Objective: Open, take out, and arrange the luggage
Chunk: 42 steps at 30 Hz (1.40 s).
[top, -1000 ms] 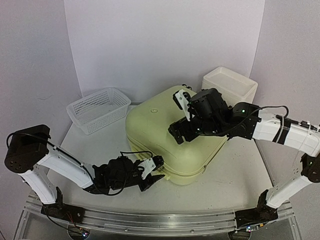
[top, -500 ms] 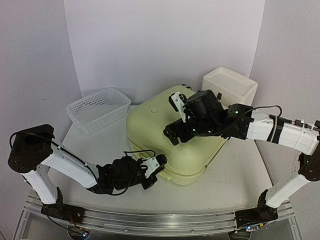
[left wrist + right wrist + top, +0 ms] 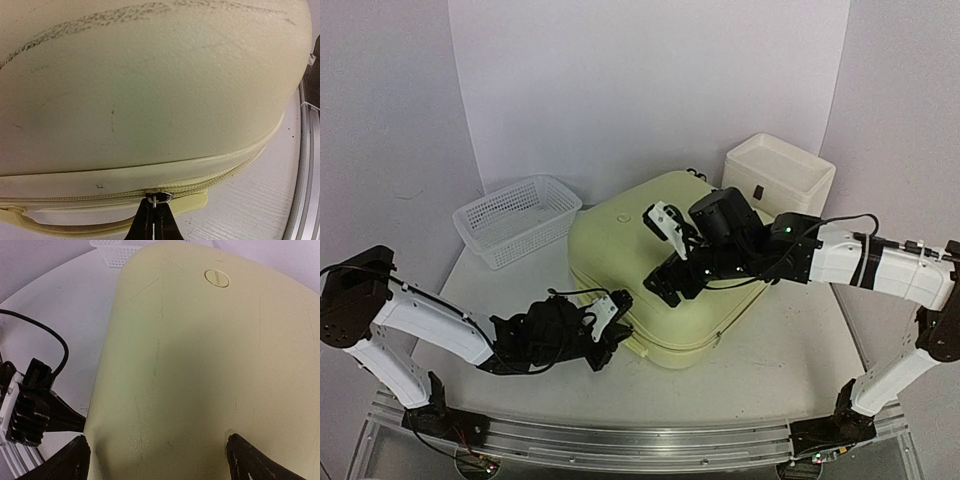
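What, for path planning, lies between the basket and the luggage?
Only bare table separates basket and luggage, seen in the top view.

Pale yellow-green luggage (image 3: pixel 655 265), flat (zipped), table centre

Your left gripper (image 3: pixel 611 313) has slid left along the front of the luggage (image 3: pixel 620 240), pinching the zipper pull (image 3: pixel 156 199). Your right gripper (image 3: pixel 665 253) has moved left over the lid, fingers spread wide.
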Each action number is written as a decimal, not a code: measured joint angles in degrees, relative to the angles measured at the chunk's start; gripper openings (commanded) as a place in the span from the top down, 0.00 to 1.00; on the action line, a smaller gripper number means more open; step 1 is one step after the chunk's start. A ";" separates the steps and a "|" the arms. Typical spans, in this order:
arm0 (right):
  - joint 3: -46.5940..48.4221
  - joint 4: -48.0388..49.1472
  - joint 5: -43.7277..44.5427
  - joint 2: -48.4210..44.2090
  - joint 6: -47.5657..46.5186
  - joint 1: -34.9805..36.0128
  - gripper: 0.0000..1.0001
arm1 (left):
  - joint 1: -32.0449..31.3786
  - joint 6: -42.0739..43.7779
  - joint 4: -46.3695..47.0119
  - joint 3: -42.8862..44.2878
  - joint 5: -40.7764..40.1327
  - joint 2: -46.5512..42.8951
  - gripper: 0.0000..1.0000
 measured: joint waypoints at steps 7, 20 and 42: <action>0.52 -0.26 1.62 0.92 -0.48 0.46 0.04 | 5.16 -6.05 -4.48 -0.98 4.17 -3.50 1.00; 8.66 -7.76 8.81 6.97 2.03 7.06 0.02 | 6.19 -10.05 -9.05 0.66 5.53 -4.20 1.00; 12.66 -13.40 20.57 11.06 10.21 9.97 0.02 | 8.20 -13.84 -18.51 0.63 4.57 -10.56 1.00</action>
